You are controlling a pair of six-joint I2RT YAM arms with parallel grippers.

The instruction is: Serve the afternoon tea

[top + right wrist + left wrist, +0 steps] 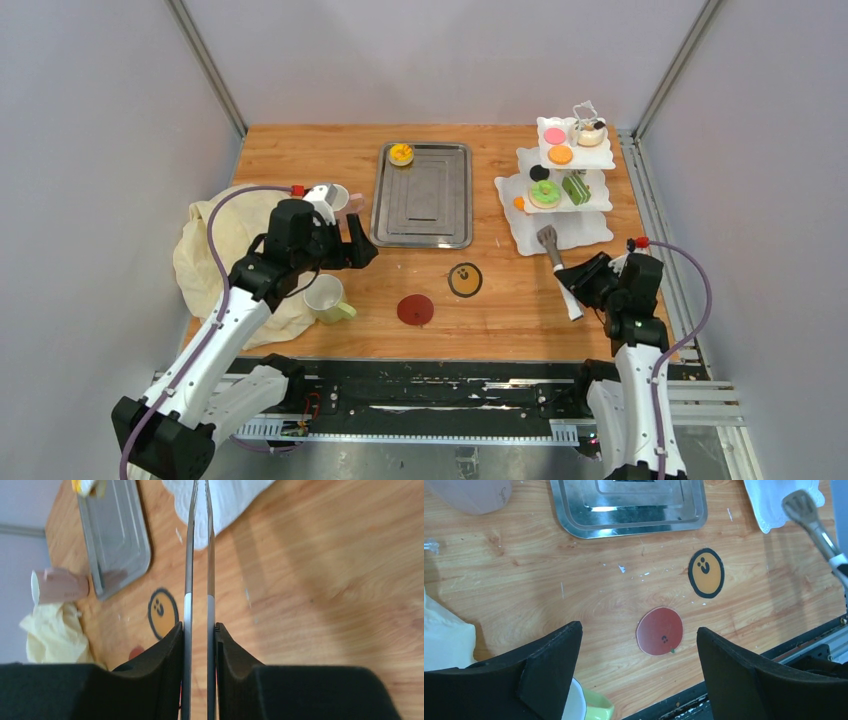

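Steel tongs (189, 555) sit clamped in my right gripper (199, 627). The jaws are clenched on both blades, which stand nearly closed. My left gripper (638, 630) is spread wide and grasps nothing, hanging above the red coaster (659, 630).

Item under inspection: the orange tart (401, 153). It sits alone in the far left corner of the steel tray (425, 200), well apart from the white tiered stand (590, 228) at the right of the table.

Handling, as judged: light, brittle at the shell and soft on top. It is likely to crumble if squeezed and to slip on smooth blades. Recommended hold: blades low on opposite sides of the shell, gentle closure, carried level.

Orientation: the tart is round and appears upright, with no long axis, so any approach angle serves. The tongs' long axis runs from my right gripper toward the stand's bottom tier, not toward the tart.

Secondary finding: the pink mug (352, 204) stands upright just beside my left gripper, mouth facing up. I judge it rigid and best taken across the body.
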